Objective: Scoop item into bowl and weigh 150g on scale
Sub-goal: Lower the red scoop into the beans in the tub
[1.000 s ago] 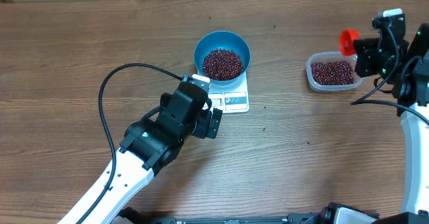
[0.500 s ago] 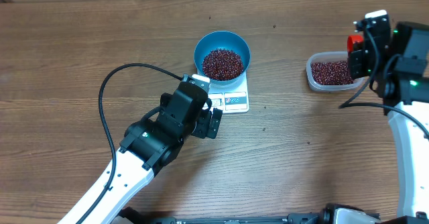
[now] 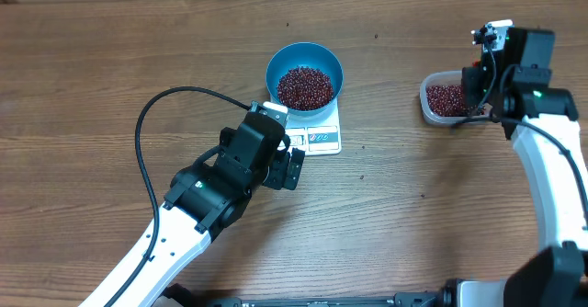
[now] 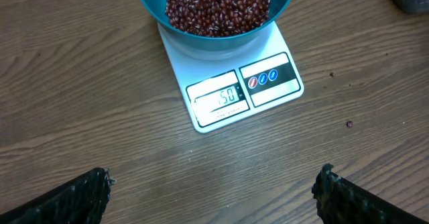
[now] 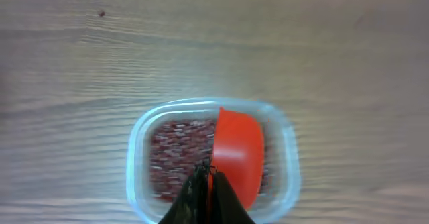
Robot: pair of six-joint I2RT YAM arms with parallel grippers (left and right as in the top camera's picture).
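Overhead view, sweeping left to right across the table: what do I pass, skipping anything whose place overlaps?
Black cable loop → round bright blue bowl → clear plastic tub.

1. Looks like a robotics lab bench set up for a manipulation test.
2. Two white robot arms work over one wood-grain table: left arm at lower left of the overhead view, right arm along the right edge.
3. A black cable loops loose over the tabletop at left.
4. Props are kitchen gear: scale, blue bowl of beans at top centre, clear tub with red scoop at upper right.
5. The table fills every view, so the room around it can't be told.
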